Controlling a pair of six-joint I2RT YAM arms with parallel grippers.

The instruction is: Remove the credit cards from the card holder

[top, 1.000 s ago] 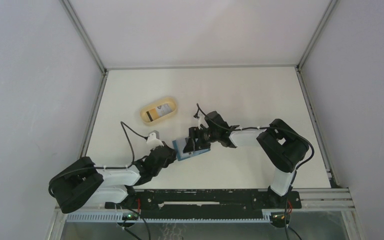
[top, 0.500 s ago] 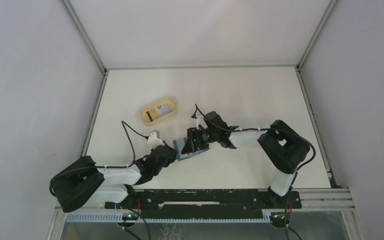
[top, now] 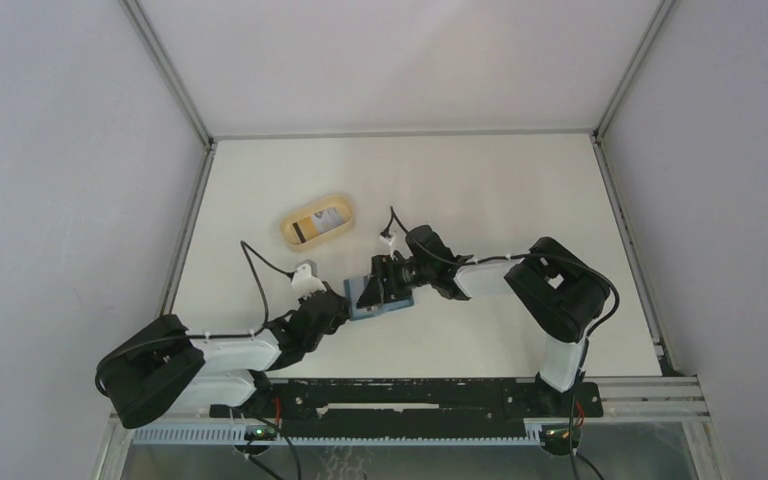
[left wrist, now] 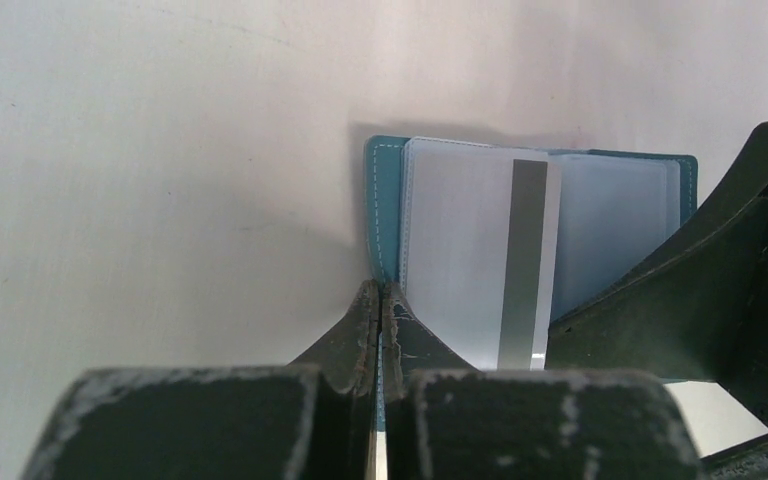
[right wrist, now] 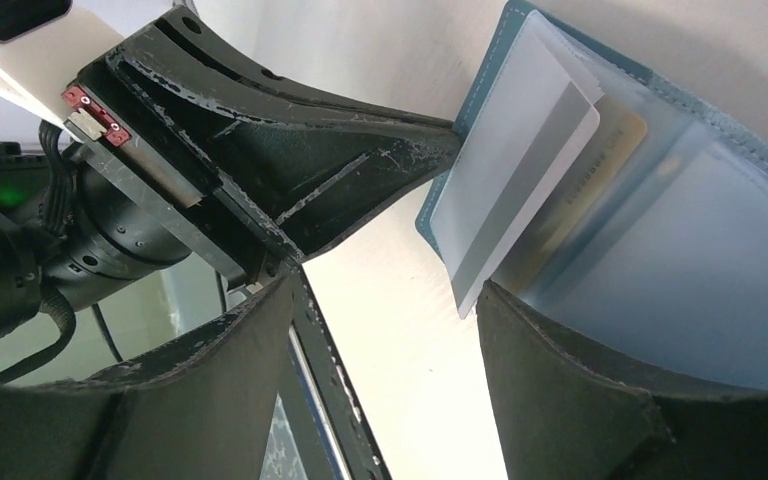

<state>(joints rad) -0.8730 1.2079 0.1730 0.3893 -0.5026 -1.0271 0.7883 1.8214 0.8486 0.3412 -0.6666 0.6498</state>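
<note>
The teal card holder [top: 372,298] lies open on the table between both arms. My left gripper [left wrist: 380,296] is shut on the card holder's [left wrist: 385,215] left cover edge; a strip of teal shows between the closed fingers. A whitish credit card [left wrist: 480,260] with a grey stripe sticks out of its clear sleeves. My right gripper [right wrist: 385,288] is open over the holder [right wrist: 680,250], its right finger [right wrist: 580,380] beside the corner of that striped card [right wrist: 520,180]. A yellowish card [right wrist: 605,165] sits deeper in a sleeve. From above, the right gripper [top: 385,281] covers the holder's top.
A tan oval dish [top: 294,224] with a card in it stands at the back left of the holder. The left gripper's black fingers [right wrist: 340,170] sit close to my right gripper's left side. The table's near edge rail lies on the near side of both grippers.
The right gripper and the card holder have shifted slightly to the left, toward the left gripper. The left gripper stays shut on the holder's edge.
</note>
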